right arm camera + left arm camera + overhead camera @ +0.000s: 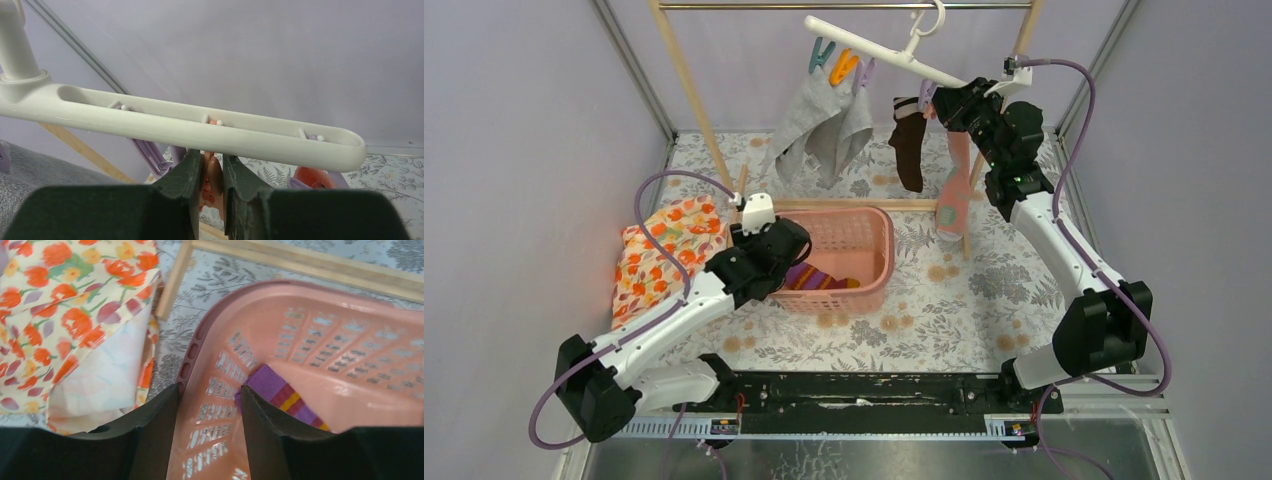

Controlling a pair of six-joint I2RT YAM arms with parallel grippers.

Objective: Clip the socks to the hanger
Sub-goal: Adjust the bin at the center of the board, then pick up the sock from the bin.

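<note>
**Purple sock with dark red and orange stripes in the basket, right claw clenched on a hanger clip**

We see the table, covered in a grey leaf-and-flower print, carrying a tall wooden rack frame. From the rack's top rail hangs the long white plastic bar hanger, which slants in the overhead view. Grey cloths hang below its left end. Farther right dangle a dark brown sock and a long pink sock. On the table's left side lies a crumpled cloth with orange flowers, just beside a pink plastic basket with slotted walls. The purple sock lies on the basket's floor, near its left wall.

The left claw hangs over that wall with its jaws apart, grasping nothing. One finger is at the rim. The other is inside the basket, just beside the sock's purple cuff. The right claw is up under the hanger bar, squeezing a small peach-orange clip. A teal clip, an orange clip and a purple clip sit near the bar's left end.
</note>
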